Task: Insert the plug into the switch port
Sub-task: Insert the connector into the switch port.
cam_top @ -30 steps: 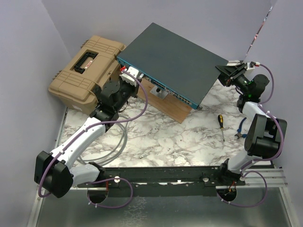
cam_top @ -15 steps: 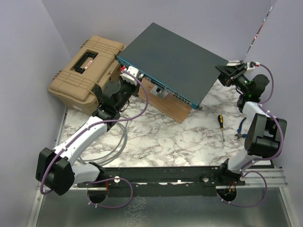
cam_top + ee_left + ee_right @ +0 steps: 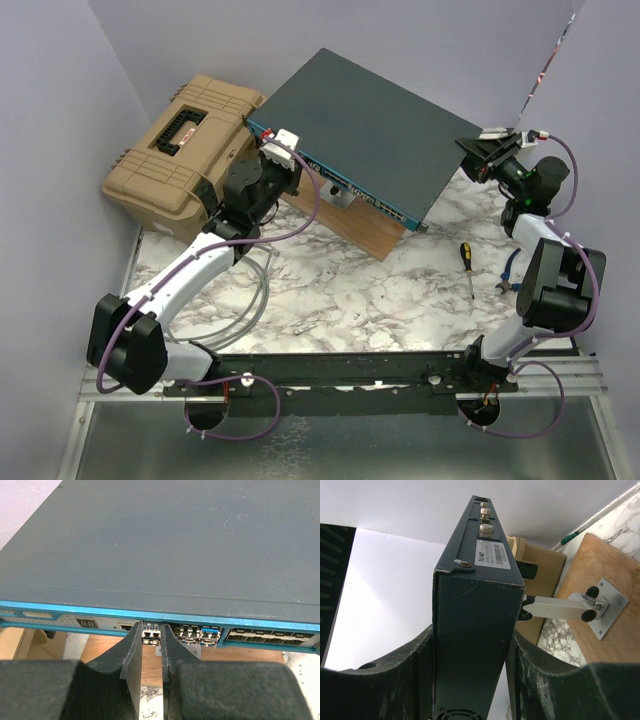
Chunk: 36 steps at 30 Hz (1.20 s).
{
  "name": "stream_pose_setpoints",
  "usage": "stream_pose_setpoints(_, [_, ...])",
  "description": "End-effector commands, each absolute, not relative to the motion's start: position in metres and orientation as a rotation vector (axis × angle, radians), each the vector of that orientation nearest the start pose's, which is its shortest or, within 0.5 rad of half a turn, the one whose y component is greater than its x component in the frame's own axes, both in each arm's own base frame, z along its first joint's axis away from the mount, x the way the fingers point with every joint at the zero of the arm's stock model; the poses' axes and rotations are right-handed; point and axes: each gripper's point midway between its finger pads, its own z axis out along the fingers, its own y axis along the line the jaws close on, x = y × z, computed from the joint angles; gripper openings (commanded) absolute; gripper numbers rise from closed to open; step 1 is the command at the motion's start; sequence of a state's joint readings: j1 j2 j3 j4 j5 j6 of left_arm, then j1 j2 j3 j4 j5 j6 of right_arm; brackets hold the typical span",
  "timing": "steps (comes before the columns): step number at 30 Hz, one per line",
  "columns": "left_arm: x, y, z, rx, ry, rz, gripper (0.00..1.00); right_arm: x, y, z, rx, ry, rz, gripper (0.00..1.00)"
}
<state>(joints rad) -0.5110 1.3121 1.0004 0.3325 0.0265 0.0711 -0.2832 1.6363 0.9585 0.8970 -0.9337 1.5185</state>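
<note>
The switch (image 3: 370, 120) is a flat dark grey-teal box, tilted, with its blue port face (image 3: 335, 183) toward the left arm. My left gripper (image 3: 293, 163) is up against that face. In the left wrist view its jaws (image 3: 151, 632) stand a narrow gap apart on a small silver plug (image 3: 151, 637), which sits at a port in the blue face (image 3: 240, 621). Whether the plug is fully in, I cannot tell. My right gripper (image 3: 478, 157) is clamped on the switch's far right corner. The right wrist view shows the switch's body (image 3: 470, 645) between both fingers.
A tan toolbox (image 3: 180, 140) sits left of the switch. A wooden board (image 3: 355, 225) with a metal bracket (image 3: 570, 607) lies under the switch. A screwdriver (image 3: 467, 265) and pliers (image 3: 508, 272) lie at the right. A grey cable loop (image 3: 250, 300) lies beside the left arm. Walls close in.
My left arm has pushed slightly forward, its gripper still at the switch's blue face. The right arm and the switch have stayed put.
</note>
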Motion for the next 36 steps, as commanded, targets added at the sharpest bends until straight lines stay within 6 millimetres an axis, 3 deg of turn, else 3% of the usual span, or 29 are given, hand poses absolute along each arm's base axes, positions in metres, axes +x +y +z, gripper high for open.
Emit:
stream_pose_setpoints(1, [0.393,-0.25,0.337,0.523,1.418,-0.477,0.01,0.434,0.048,0.318,0.413,1.539,1.585,0.37])
stream_pose_setpoints(6, [0.39,-0.241,0.341,0.51,1.438,-0.441,0.13,0.435,0.048,0.318,0.417,1.537,1.583,0.37])
stream_pose_setpoints(14, [0.378,-0.214,0.332,0.491,1.533,-0.341,0.29,0.437,0.046,0.316,0.425,1.542,1.567,0.37])
stream_pose_setpoints(21, [0.366,-0.199,0.329,0.484,1.562,-0.328,0.37,0.438,0.046,0.316,0.424,1.549,1.556,0.37])
stream_pose_setpoints(25, [0.362,-0.2,0.325,0.498,1.574,-0.345,0.33,0.438,0.046,0.316,0.423,1.552,1.554,0.37])
stream_pose_setpoints(31, [0.366,-0.199,0.323,0.485,1.586,-0.344,0.02,0.438,0.046,0.317,0.423,1.552,1.554,0.37])
stream_pose_setpoints(36, [0.37,-0.207,0.325,0.504,1.582,-0.373,0.0,0.437,0.046,0.318,0.42,1.551,1.553,0.37])
